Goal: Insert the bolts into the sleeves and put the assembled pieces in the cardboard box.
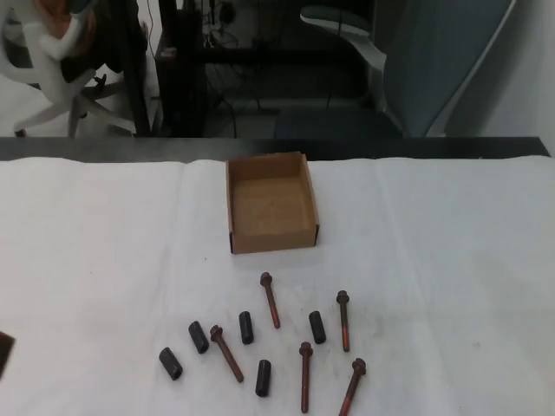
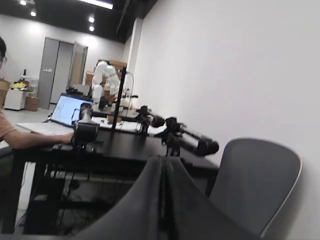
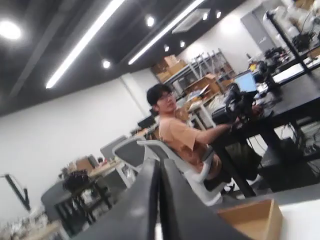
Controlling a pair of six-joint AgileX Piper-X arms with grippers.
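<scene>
- The white cloth [image 1: 104,260] is covering the bench and lying slightly creased. The dark bench edge [image 1: 260,147] is running along its far side.
- The cardboard box [image 1: 271,201] is sitting open-topped on the cloth at mid-bench, toward the far side. One of its corners is showing in the right wrist view.
- Five bolts [image 1: 270,300] are lying loose on the cloth on the near side of the box, most of them pointing roughly toward it.
- Five dark sleeves [image 1: 246,327] are lying scattered among the bolts. Every one is separate from the bolts and outside the box.
- The left gripper [image 2: 164,165] is being held with its fingers pressed together and nothing between them. It is pointing out into the room rather than down at the cloth.
- The right gripper [image 3: 160,167] is likewise closed tight on nothing and is aiming out over the far side of the bench.
- Beyond the bench, a grey chair [image 1: 442,61] is standing at the right and a white chair [image 1: 52,69] at the left.
- In the left wrist view, a black desk [image 2: 100,147] is carrying a laptop [image 2: 70,110] beside a plain white wall [image 2: 225,65].
- Light strips [image 3: 85,45] are glowing along the dark ceiling.
</scene>
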